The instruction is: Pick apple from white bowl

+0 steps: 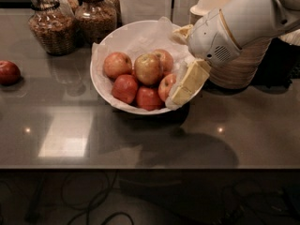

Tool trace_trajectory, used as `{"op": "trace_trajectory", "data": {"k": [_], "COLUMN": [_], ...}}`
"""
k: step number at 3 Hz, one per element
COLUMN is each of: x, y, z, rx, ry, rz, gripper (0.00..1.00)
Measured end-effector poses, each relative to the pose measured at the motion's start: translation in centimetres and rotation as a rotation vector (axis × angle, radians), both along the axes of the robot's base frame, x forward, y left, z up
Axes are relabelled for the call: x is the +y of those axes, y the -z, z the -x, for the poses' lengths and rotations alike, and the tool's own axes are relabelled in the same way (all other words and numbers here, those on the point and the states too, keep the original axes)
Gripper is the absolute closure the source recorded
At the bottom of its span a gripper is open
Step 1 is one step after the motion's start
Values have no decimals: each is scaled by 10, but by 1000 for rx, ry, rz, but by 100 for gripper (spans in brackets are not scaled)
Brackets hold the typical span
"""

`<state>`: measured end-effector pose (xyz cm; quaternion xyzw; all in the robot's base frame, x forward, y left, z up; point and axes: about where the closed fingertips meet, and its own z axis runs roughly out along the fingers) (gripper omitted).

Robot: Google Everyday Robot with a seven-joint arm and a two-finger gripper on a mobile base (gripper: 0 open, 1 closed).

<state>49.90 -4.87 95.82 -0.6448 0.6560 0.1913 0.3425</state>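
The white bowl [126,39], lined with crinkled white paper, sits at the middle of the dark counter. It holds several apples. The palest apple [148,69], yellow-green with a dull red blush, lies on top in the middle, with redder apples around it. My gripper [183,89] hangs from the white arm at the upper right and sits over the bowl's right rim, right of the pale apple. One cream finger [188,82] partly covers a red apple [166,86] at the bowl's right side.
A lone dark red apple [8,72] lies at the counter's left edge. Two glass jars [48,22] of brown food stand behind the bowl at the left. Stacked beige disposable bowls [211,3] and a ribbed stack [241,64] stand at the back right behind the arm.
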Motion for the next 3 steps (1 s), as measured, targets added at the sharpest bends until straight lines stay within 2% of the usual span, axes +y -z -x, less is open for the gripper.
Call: {"op": "trace_trajectory", "data": {"k": [1,3], "x": [14,20], "y": [5,14], "z": [-6,-49], "rx": [11,-56], "ry": [-27,19], "rz": [-18,49], "gripper": [0,2]}}
